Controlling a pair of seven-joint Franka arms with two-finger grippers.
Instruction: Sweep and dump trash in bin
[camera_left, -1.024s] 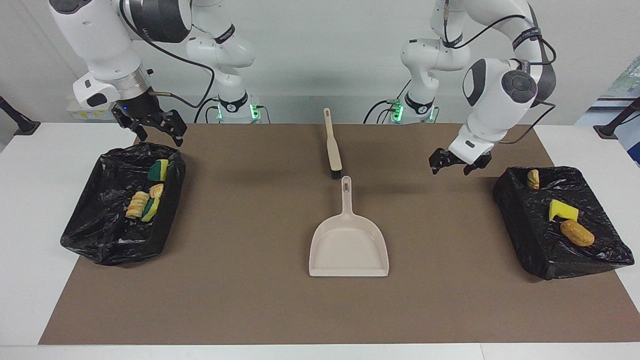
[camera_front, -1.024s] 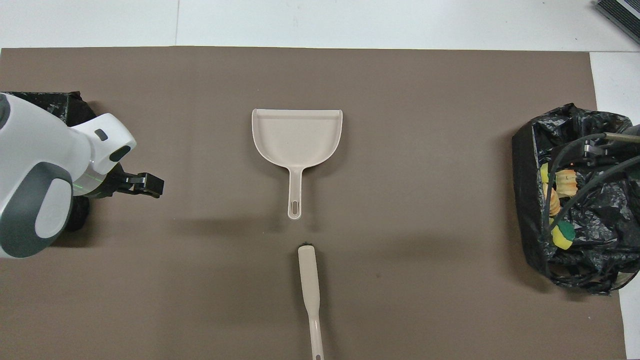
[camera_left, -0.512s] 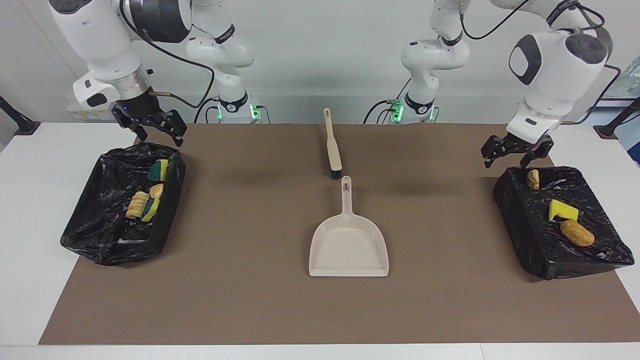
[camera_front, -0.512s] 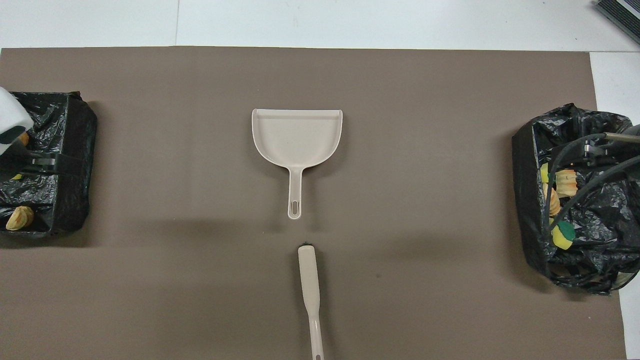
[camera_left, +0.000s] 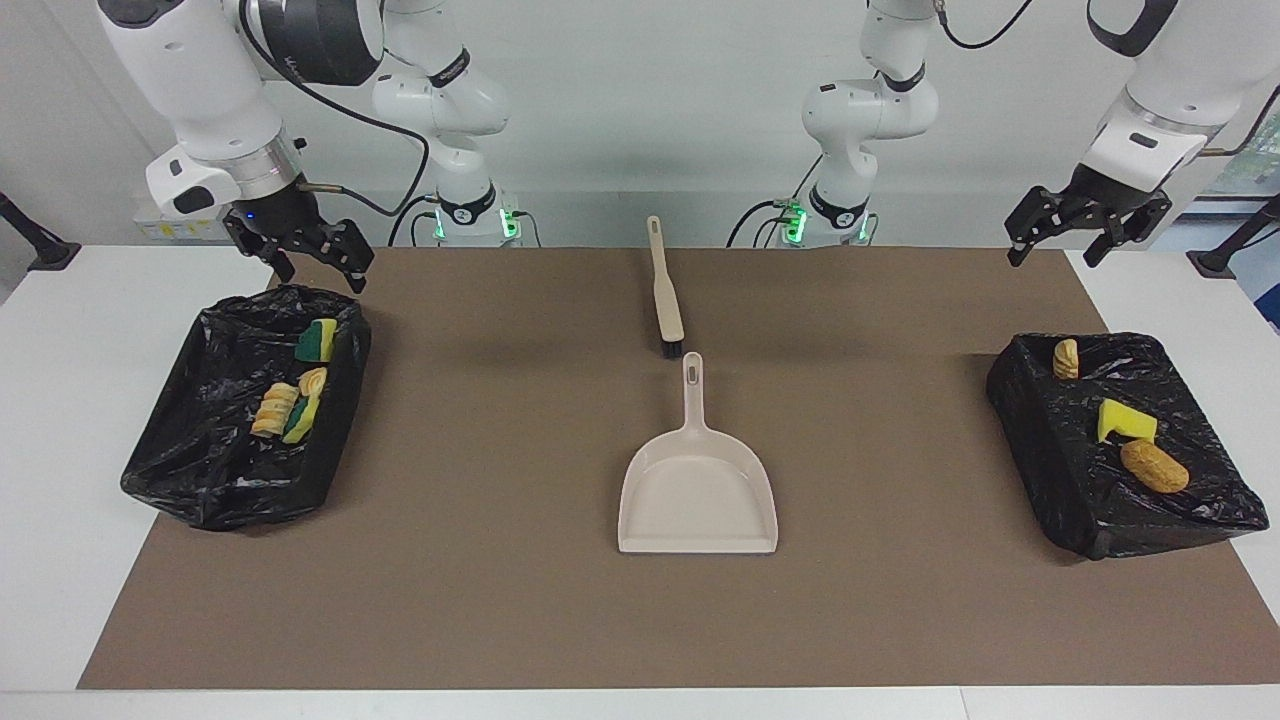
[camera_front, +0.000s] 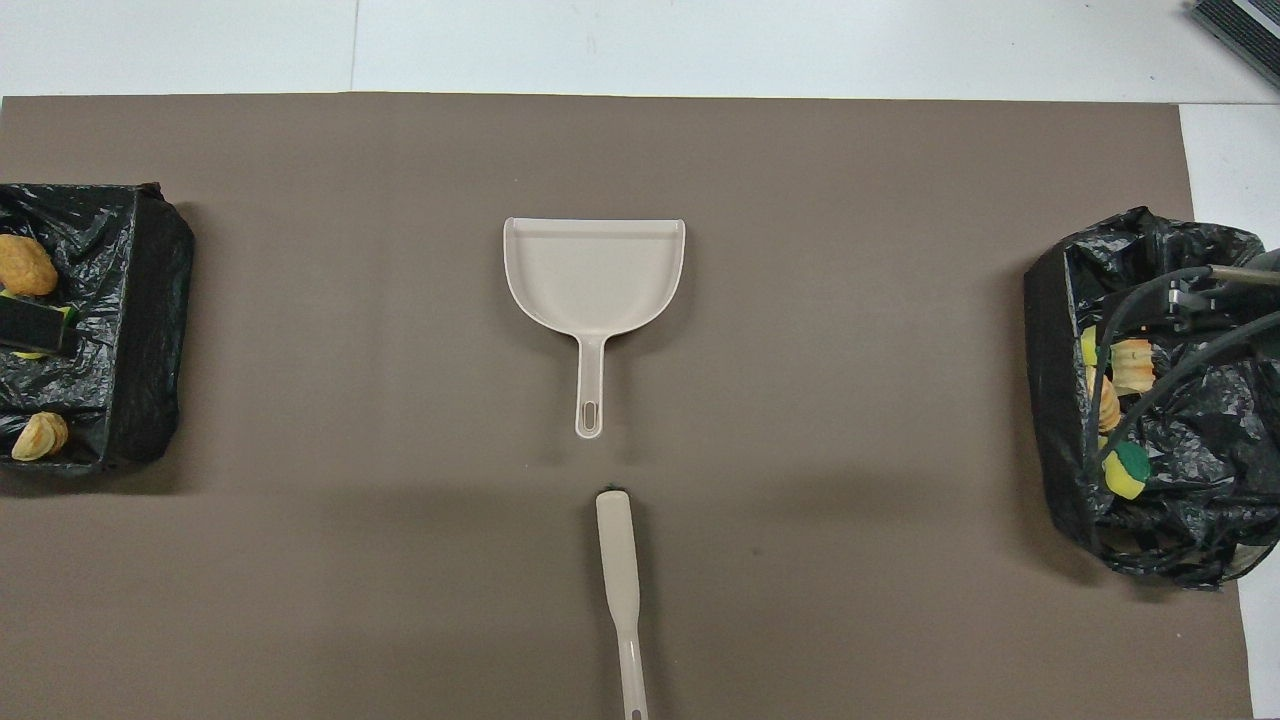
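The trash lies in two black-bag-lined bins. The bin (camera_left: 240, 480) (camera_front: 1060, 300) at the right arm's end holds several scraps, among them a green-sided sponge (camera_left: 318, 340) and a pastry piece (camera_left: 275, 408). The bin (camera_left: 1040, 440) (camera_front: 150, 300) at the left arm's end holds a pastry piece (camera_left: 1066, 358), a yellow sponge (camera_left: 1125, 420) and a bread piece (camera_left: 1155, 466). My right gripper (camera_left: 320, 270) hangs open and empty high over its bin. My left gripper (camera_left: 1060, 245) hangs open and empty, high over its bin.
A beige dustpan (camera_left: 697, 490) (camera_front: 594, 270) lies mid-mat with its handle toward the robots. A beige brush (camera_left: 665, 295) (camera_front: 620, 570) lies in line with it, nearer to the robots, bristles by the dustpan handle. Brown mat (camera_left: 500, 560) covers the white table.
My left gripper has risen and swung away from the mat beside its bin to high over its bin. The right arm has not moved.
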